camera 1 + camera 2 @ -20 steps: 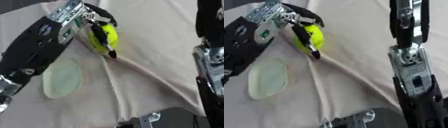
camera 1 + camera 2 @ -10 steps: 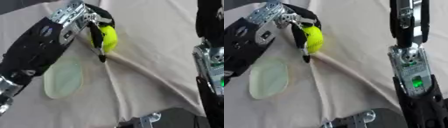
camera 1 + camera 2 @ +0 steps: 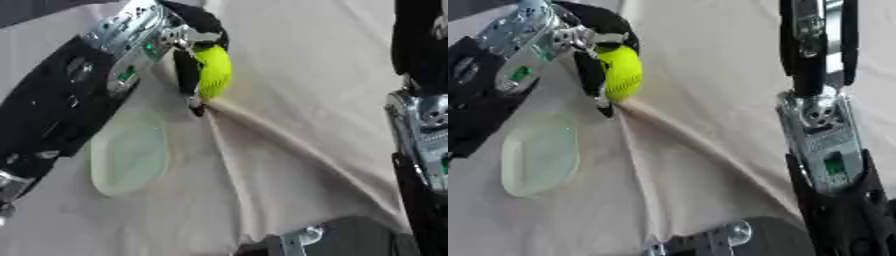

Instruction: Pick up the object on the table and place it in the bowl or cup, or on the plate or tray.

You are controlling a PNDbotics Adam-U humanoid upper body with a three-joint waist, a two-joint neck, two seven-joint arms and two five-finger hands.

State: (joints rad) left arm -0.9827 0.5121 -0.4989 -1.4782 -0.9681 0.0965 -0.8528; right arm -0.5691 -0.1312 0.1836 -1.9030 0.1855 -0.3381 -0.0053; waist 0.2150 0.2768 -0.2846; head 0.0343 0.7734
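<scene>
A bright yellow-green ball [image 3: 213, 71] is held in my left hand [image 3: 192, 47], whose black fingers curl round it from above and from the left. One fingertip [image 3: 198, 107] reaches down to the cloth just below the ball. A pale green translucent plate [image 3: 129, 155] lies flat on the beige cloth, below and left of the ball and partly under my left forearm. On the right side my right arm [image 3: 824, 150] runs down the view; its hand shows only in part at the top right.
The beige tablecloth [image 3: 297, 100] has a raised fold running from under the ball toward the lower right. A dark metal part [image 3: 341, 240] of my body sits at the bottom edge.
My left hand has turned a little with the ball, shifting slightly left toward the plate. The right arm is still.
</scene>
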